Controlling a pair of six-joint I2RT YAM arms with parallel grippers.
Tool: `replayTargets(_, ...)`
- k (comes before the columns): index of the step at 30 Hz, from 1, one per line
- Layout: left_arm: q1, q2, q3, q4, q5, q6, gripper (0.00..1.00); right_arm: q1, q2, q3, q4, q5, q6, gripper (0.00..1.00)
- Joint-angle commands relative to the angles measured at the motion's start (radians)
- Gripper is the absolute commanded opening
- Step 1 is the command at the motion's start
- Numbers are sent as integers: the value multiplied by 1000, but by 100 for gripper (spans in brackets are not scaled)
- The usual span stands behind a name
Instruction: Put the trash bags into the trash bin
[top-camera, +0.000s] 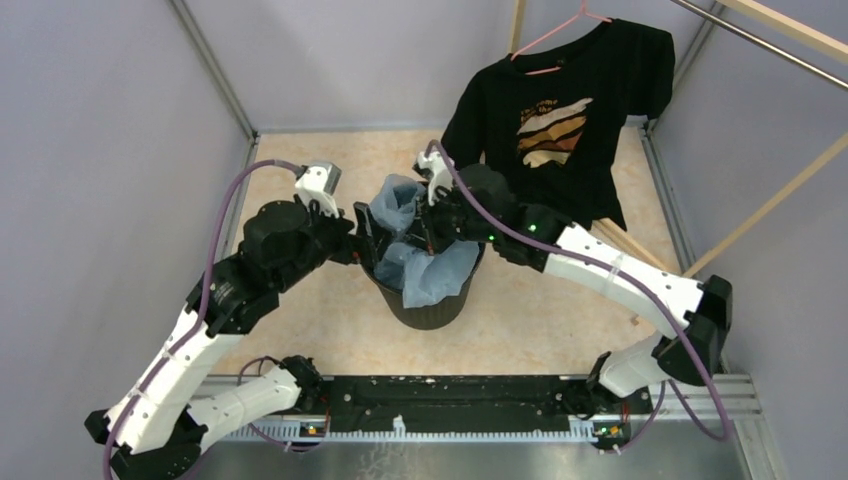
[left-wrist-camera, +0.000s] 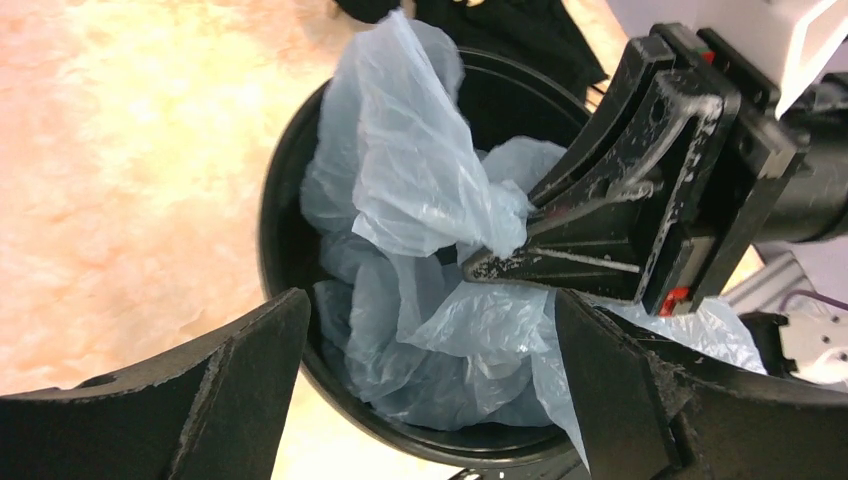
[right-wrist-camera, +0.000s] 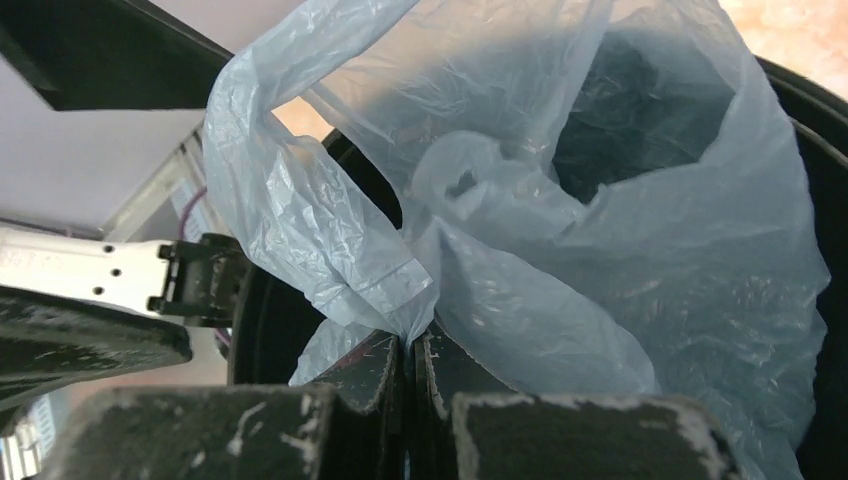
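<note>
The right gripper (right-wrist-camera: 410, 350) has its two black fingers pressed flat together, pinching a fold of the thin, wrinkled, translucent pale-blue plastic trash bag (right-wrist-camera: 560, 230). It hovers just above the mouth of the round black plastic bin with ribbed sides (top-camera: 432, 318). Opposite it, the left gripper (left-wrist-camera: 430, 300) stands spread wide over the near-left rim, holding nothing, with bag film loose between and beyond its fingers.

Most of the bag sits bunched inside the bin, but not all of it. One peak of film rises above the far-left rim, and one flap hangs over the near-right rim and down the outside wall. The loose film therefore runs roughly across the bin from far left to near right, directly beneath both tools. The right arm has the film, and the open left one is nearer the raised peak, so it probably suits pushing that down.

The bin stands on a tan table (top-camera: 300, 330). A black printed T-shirt on a hanger (top-camera: 560, 110) hangs beyond it, close by.
</note>
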Motion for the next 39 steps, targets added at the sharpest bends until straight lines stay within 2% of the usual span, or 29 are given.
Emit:
replayTargets(1, 0, -35, 23, -50, -138, 3, 98, 29, 90, 98, -125, 85, -32, 0)
replayTargets(8, 0, -119, -13, -58, -244, -38, 99, 38, 244, 60, -98, 253, -42, 0)
replayTargets(16, 0, -122, -59, -67, -209, -72, 98, 40, 315, -13, 20, 349, -100, 0)
replayTargets(19, 0, -107, -62, -63, -184, -73, 98, 40, 310, -25, 8, 352, -106, 0)
replayTargets(23, 0, -76, -50, -28, -110, -86, 98, 40, 237, 14, -40, 327, -97, 0)
replayTargets(29, 0, -46, -19, 69, 52, -148, 98, 39, 76, 32, -19, 233, -29, 0)
replayTargets(33, -1, -61, -20, 83, 13, -218, 98, 38, -9, -28, 71, 197, 37, 0)
replayTargets(35, 0, -77, -35, 103, 8, -248, 99, 38, -41, -70, 129, 202, 66, 12)
replayTargets(39, 0, -96, -63, 150, 42, -308, 98, 38, -78, -111, 211, 183, 86, 13)
